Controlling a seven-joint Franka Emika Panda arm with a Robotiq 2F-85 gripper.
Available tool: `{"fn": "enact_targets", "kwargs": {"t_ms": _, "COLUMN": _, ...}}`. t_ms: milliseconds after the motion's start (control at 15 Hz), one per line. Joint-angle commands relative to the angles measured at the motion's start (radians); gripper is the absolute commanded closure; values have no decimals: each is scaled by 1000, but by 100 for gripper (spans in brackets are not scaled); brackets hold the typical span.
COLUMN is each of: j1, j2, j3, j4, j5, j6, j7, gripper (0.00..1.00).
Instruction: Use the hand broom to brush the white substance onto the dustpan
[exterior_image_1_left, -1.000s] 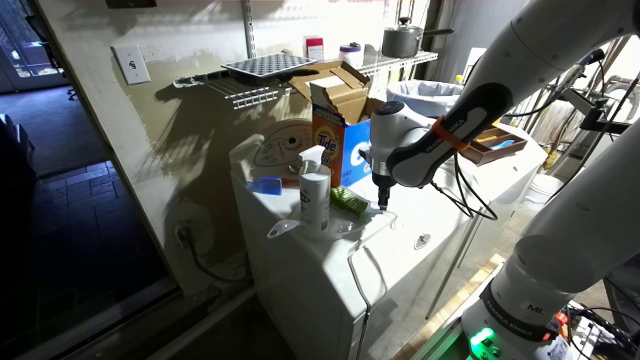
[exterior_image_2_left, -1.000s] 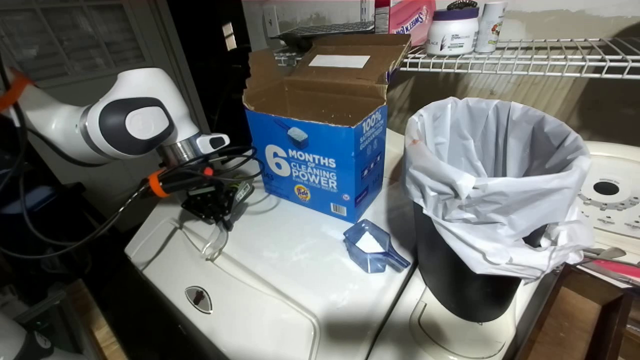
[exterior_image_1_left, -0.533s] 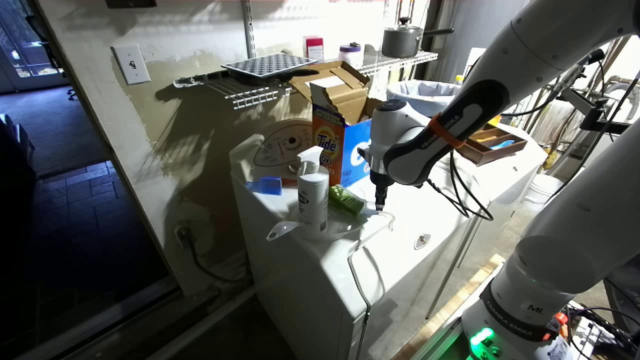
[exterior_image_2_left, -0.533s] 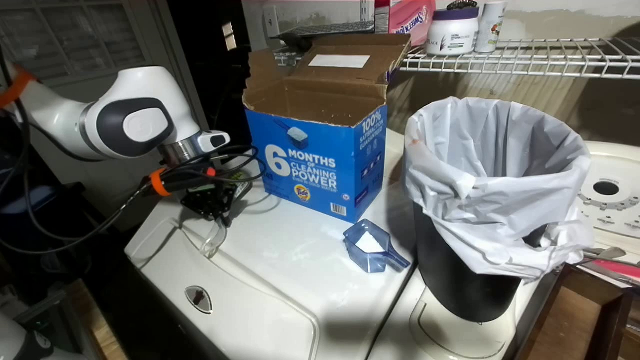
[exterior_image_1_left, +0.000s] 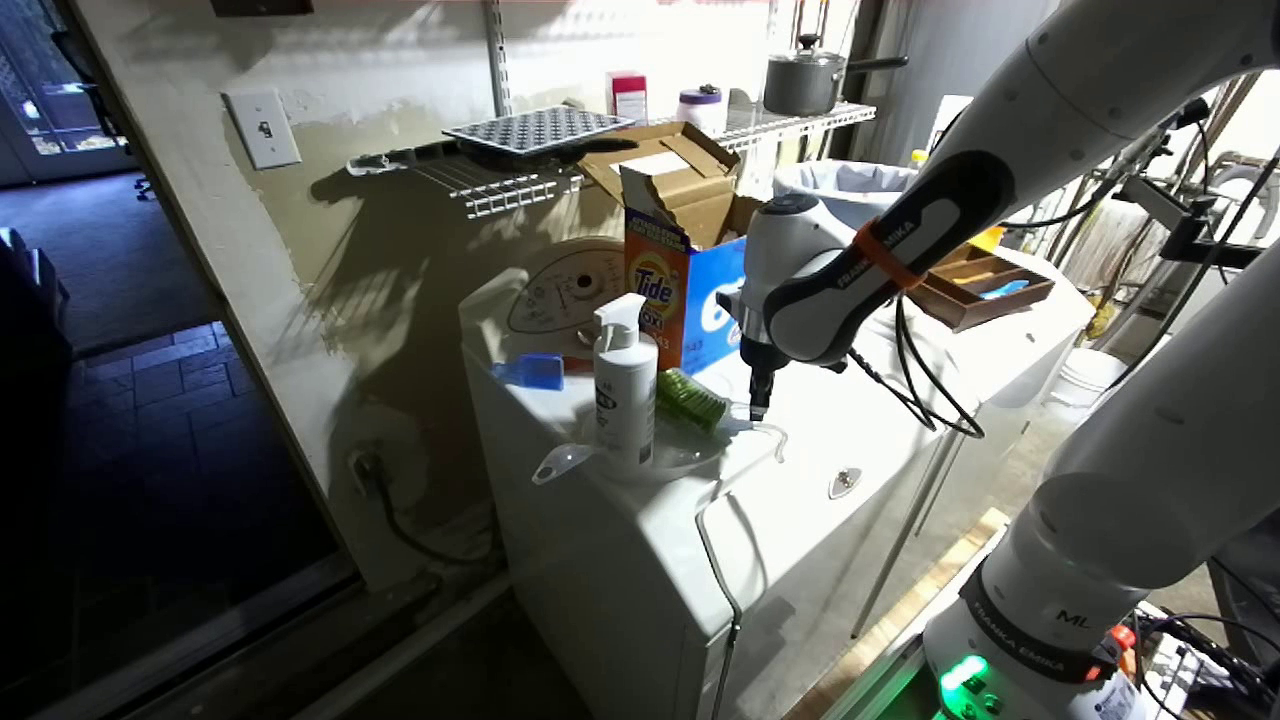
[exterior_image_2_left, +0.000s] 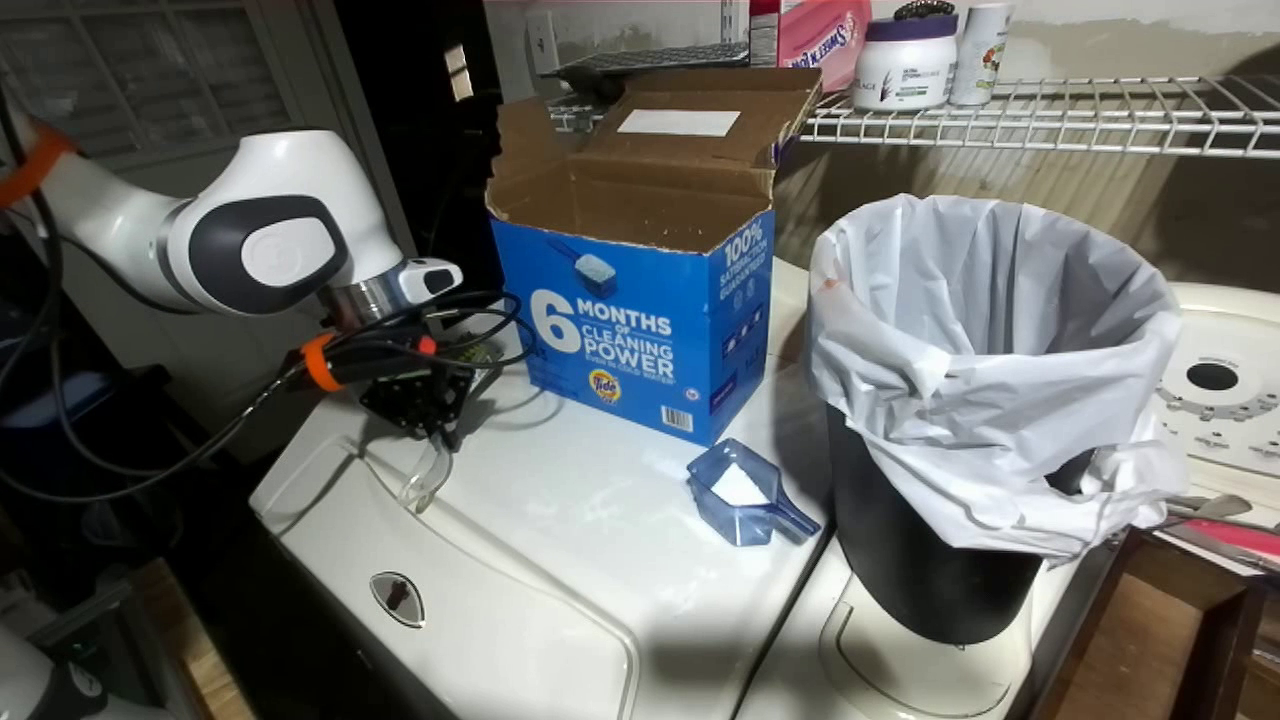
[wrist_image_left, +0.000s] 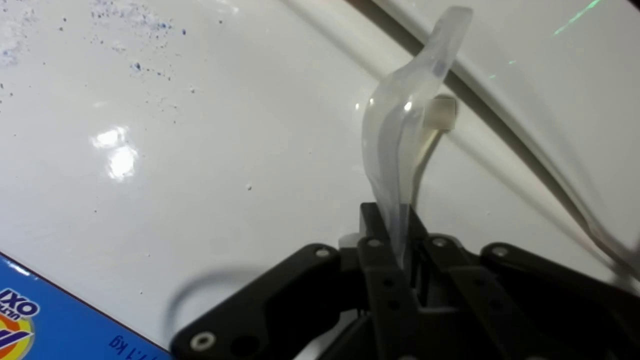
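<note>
Exterior views only: got the arm (exterior_image_1_left: 1060, 110) bent over a white appliance (exterior_image_1_left: 620, 520), aiming the gripper (exterior_image_1_left: 757, 414) down, with green hand broom (exterior_image_1_left: 692, 402) right beside it. Wrist view: pinching the broom's clear handle (wrist_image_left: 390, 135) between the fingers (wrist_image_left: 371, 222), plus white powder (wrist_image_left: 129, 19) way sharper, well apart.

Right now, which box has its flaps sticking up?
The big orange-and-blue Tide box. Its brown flaps stand up; the little red-and-white box on the wire shelf shows no raised flaps.
</note>
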Motion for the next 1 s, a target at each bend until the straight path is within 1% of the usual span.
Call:
{"fn": "enact_targets", "kwargs": {"t_ms": 0, "j1": 28, "j2": -28, "j3": -14, "j4": -2, "j5": 57, "j6": 5, "j7": -55, "gripper": 97}}
{"fn": "enact_targets", "kwargs": {"t_ms": 267, "j1": 34, "j2": -41, "j3": -14, "j4": -2, "j5": 74, "j6": 2, "j7": -70, "gripper": 97}}
{"fn": "enact_targets", "kwargs": {"t_ms": 733, "j1": 41, "j2": -65, "j3": -8, "j4": -4, "j5": 53, "j6": -4, "j7": -48, "gripper": 97}}
{"fn": "enact_targets", "kwargs": {"t_ms": 867, "j1": 30, "j2": -63, "j3": -5, "j4": -4, "j5": 33, "j6": -8, "j7": -25, "gripper": 97}}
{"fn": "enact_targets", "kwargs": {"t_ms": 933, "j1": 16, "j2": -59, "j3": 1, "j4": -3, "j5": 4, "j6": -9, "j7": 1, "gripper": 97}}
